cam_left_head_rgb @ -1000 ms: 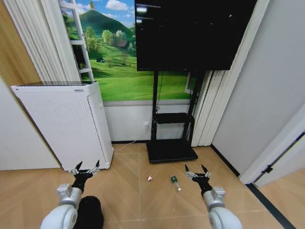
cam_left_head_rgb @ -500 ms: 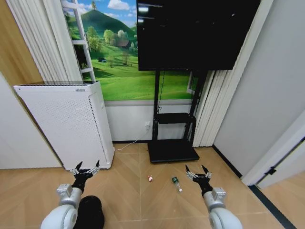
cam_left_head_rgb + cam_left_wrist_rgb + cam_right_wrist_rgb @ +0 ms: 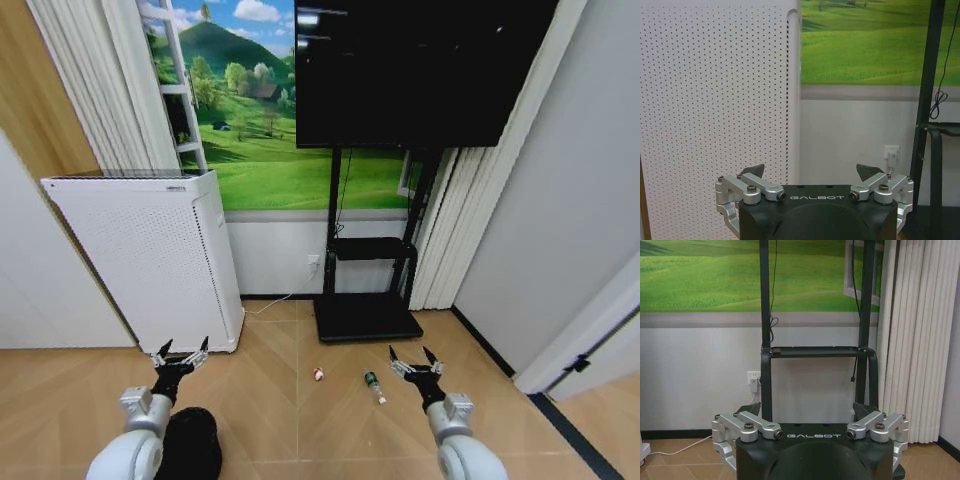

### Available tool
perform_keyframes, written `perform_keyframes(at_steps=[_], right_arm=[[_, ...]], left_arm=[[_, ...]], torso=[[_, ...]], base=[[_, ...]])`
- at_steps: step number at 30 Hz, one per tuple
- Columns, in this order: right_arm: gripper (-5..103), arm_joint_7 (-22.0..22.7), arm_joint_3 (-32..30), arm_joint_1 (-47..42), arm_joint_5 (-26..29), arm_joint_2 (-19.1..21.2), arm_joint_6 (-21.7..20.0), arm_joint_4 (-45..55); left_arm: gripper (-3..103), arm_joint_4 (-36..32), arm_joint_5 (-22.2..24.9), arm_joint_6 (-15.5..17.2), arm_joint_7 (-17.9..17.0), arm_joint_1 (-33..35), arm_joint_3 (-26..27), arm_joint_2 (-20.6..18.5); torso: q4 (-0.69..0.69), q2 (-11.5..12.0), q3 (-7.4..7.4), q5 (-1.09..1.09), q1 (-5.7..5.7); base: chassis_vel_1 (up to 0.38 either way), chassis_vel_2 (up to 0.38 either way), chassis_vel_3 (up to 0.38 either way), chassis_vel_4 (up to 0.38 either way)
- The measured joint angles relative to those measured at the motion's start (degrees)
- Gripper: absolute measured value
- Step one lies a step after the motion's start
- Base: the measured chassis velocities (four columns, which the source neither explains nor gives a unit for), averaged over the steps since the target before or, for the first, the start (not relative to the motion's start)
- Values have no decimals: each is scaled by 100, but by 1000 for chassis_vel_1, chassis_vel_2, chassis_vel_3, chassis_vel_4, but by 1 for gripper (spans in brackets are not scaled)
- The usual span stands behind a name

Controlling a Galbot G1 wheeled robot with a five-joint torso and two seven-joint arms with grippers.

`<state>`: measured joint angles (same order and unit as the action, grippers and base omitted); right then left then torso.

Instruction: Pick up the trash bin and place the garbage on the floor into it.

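Note:
The black round trash bin (image 3: 198, 447) stands on the floor at the lower left of the head view, partly behind my left arm. My left gripper (image 3: 180, 352) is open just above and beyond it, holding nothing. In the left wrist view the same gripper (image 3: 811, 172) points at the white appliance. Two pieces of garbage lie on the floor ahead: a white-and-red scrap (image 3: 318, 374) and a small clear bottle with a green label (image 3: 373, 385). My right gripper (image 3: 411, 360) hangs open just right of the bottle. In the right wrist view it (image 3: 807, 412) faces the TV stand.
A tall white perforated appliance (image 3: 150, 260) stands at the left against the wall. A black TV stand base (image 3: 365, 320) sits beyond the garbage, under a large dark screen (image 3: 420, 70). A white cable (image 3: 270, 302) trails along the floor. Curtains and a wall close the right side.
The whole head picture has shifted a little to the right, so the camera has moved. Both arms hold the same pose, open, and the garbage lies where it was.

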<state>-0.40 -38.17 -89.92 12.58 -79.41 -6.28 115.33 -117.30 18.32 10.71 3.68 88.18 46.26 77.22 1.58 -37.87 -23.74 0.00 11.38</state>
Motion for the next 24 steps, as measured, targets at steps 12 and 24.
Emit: perform_keyframes(at_steps=[12,24], right_arm=[[100,49,-55,-23,28,-27,12,44],[100,85,-116,-98,16,-78,30,101]], left_arm=[[100,-67,-57,138,-55,4,-5,-12],[100,-14,-67,90,39,14,33,-26]], torso=[[0,224,132,0,-92],[0,546,322,0,-224]], base=[[0,0,0,0],[0,0,0,0]])
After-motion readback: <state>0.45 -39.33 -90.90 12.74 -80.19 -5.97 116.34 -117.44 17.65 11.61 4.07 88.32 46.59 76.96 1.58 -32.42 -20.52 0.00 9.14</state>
